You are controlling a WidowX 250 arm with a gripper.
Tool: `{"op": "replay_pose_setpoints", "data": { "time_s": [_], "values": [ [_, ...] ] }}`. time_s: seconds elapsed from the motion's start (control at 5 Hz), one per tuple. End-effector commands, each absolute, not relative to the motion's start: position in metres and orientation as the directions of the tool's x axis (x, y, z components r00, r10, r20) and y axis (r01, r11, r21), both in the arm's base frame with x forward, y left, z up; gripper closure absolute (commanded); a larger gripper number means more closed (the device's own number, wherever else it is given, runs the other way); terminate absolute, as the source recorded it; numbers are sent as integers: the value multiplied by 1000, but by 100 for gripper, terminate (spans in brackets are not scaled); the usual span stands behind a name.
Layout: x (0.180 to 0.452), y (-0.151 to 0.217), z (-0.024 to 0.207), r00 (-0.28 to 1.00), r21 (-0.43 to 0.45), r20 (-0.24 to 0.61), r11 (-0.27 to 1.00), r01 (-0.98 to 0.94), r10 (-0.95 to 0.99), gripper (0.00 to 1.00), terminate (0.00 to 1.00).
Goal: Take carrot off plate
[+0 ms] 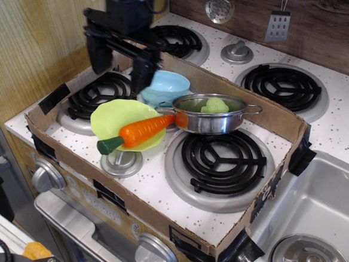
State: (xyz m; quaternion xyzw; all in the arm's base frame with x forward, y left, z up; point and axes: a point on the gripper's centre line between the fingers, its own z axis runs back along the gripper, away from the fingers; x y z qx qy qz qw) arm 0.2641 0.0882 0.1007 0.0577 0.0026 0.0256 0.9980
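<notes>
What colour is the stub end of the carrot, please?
Dark green, on the orange carrot; the observation.image view shows it clearly.

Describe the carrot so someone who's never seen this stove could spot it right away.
On the toy stove, find the cardboard tray that frames the front burners. At its front left lies a lime-green plate, and the carrot rests across it, its dark green stub past the rim. It is the only orange, tapered thing; the vegetable in the steel pan is pale green and lumpy.
</notes>
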Motion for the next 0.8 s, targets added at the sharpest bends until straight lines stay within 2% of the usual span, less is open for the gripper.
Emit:
{"op": "replay_pose_setpoints", "data": {
  "time_s": [0.0,0.6],
  "values": [
    [264,67,92,991,130,96,986,-106,94,0,0],
    [259,76,60,988,147,147,986,-77,56,0,0]
  ]
}}
